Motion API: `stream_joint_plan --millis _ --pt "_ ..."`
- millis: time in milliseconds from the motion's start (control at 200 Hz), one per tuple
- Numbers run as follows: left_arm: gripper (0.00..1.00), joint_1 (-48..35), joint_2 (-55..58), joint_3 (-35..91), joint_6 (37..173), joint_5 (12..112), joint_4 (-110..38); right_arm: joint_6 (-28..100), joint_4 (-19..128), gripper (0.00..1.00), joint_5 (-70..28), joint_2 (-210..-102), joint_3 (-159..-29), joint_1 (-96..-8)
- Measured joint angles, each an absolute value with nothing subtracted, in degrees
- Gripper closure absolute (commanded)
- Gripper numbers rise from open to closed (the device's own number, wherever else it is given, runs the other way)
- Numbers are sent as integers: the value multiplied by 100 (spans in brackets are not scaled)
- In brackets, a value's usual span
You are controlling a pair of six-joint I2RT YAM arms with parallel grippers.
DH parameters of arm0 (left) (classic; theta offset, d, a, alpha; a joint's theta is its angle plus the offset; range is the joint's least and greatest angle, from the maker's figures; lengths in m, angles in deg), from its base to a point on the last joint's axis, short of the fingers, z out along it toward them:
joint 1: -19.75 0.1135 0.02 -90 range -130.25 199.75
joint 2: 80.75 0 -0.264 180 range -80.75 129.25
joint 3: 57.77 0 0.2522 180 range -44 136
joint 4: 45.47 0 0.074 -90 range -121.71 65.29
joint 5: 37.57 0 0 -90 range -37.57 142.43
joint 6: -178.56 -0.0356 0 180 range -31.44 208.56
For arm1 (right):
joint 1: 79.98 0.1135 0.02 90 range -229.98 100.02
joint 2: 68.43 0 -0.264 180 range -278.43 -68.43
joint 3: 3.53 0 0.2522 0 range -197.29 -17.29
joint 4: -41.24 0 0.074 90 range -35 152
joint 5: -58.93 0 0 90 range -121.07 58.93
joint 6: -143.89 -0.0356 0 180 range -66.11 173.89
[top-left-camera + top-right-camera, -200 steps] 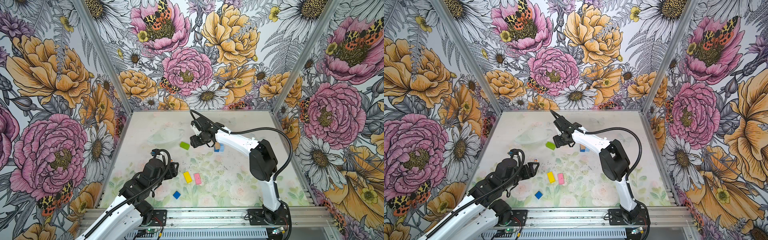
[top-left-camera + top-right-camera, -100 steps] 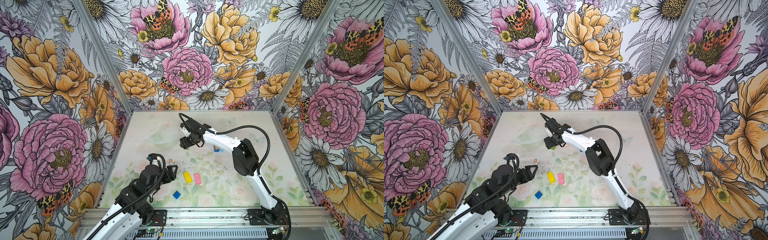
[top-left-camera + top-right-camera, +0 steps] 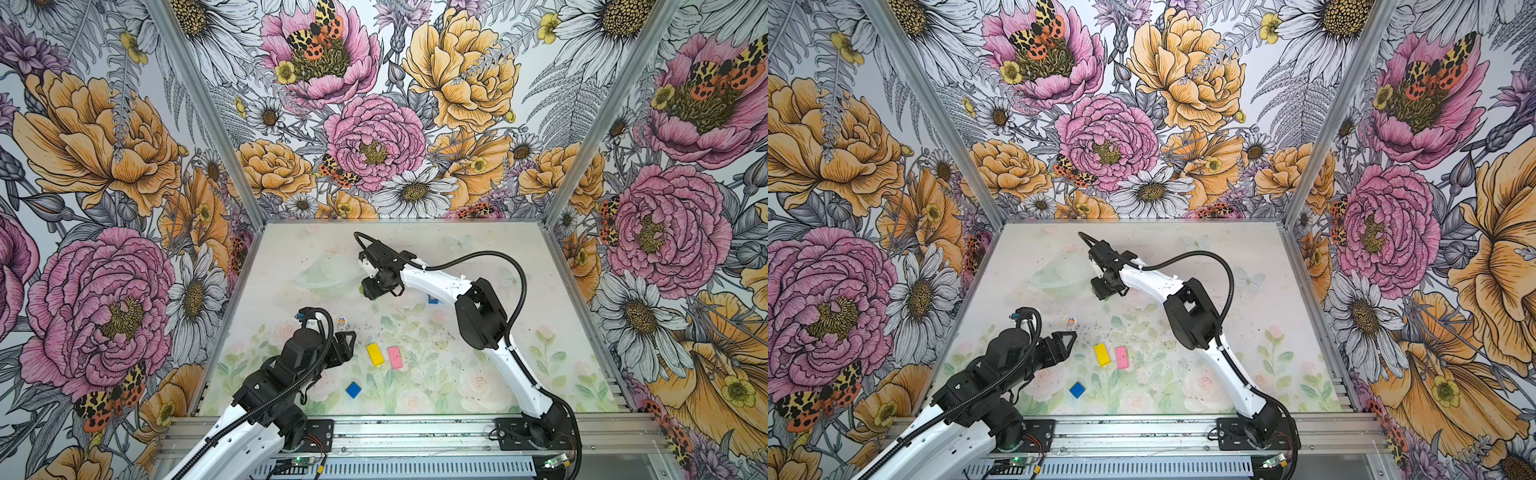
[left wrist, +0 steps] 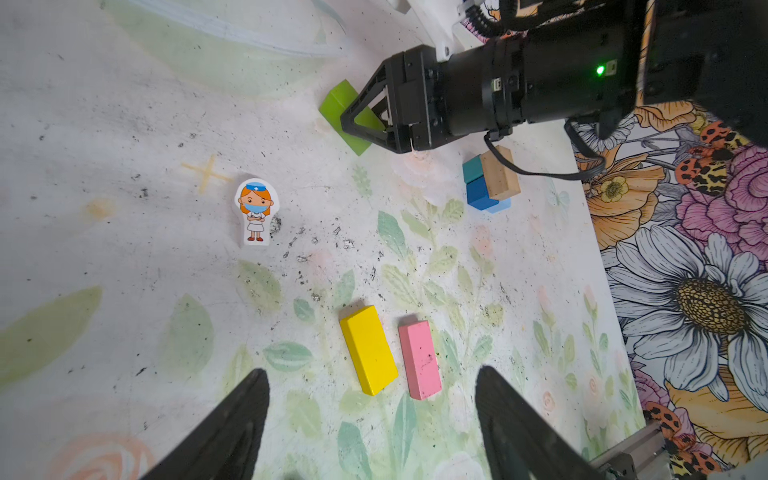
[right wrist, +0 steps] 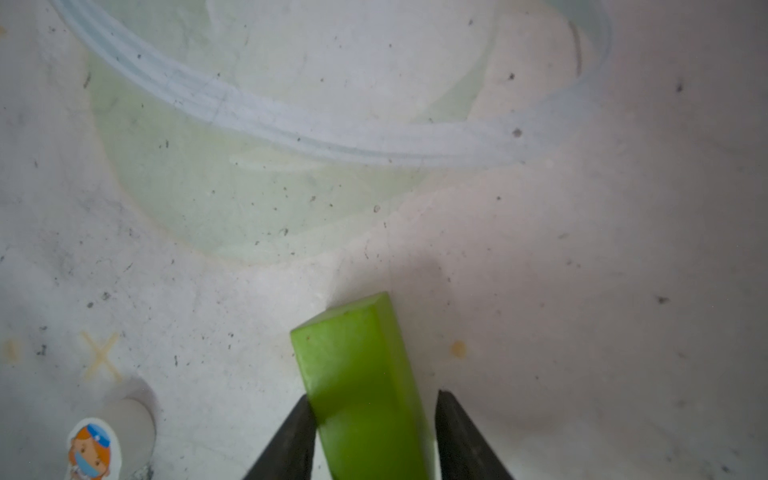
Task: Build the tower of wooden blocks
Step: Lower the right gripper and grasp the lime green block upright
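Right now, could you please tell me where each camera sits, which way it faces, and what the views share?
Both top views: high over the front rail, looking down at the table; left arm is partly cut off, right arm shows whole.
Left wrist: on the left arm, looking across the table past open left fingers at yellow brick, pink brick and right fingers.
Right wrist: on the right arm, close above the table; right fingers flank the green brick.
Shared: both wrist views show green brick and nurse figure.
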State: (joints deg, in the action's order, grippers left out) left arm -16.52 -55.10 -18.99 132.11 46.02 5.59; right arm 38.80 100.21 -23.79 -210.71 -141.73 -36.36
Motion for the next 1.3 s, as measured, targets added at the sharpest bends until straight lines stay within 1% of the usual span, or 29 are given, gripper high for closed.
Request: stream_joint_plan --millis 160,360,620,831,996,1296 --pt "20 -1652 -5514 -1895 13211 4602 557 3895 10043 68 -2538 -21071 -14202 -3627" --pt "20 -1652 -5517 -1895 13211 4602 557 3877 10043 69 -2687 -21071 -14208 -3627" --pt "20 -1652 -5528 -1884 13191 4602 557 3781 10032 75 -2824 -20992 -14086 -3627" --pt "20 -1652 -5525 -1875 13167 4602 557 3633 10106 75 -2803 -20791 -13830 -3627" --pt "19 -1652 -5525 -1840 13163 4602 554 3488 10152 76 -2805 -20474 -13642 -3662" --pt "19 -1652 -5241 -1669 13064 4602 524 3346 10148 76 -2838 -19379 -13185 -3870"
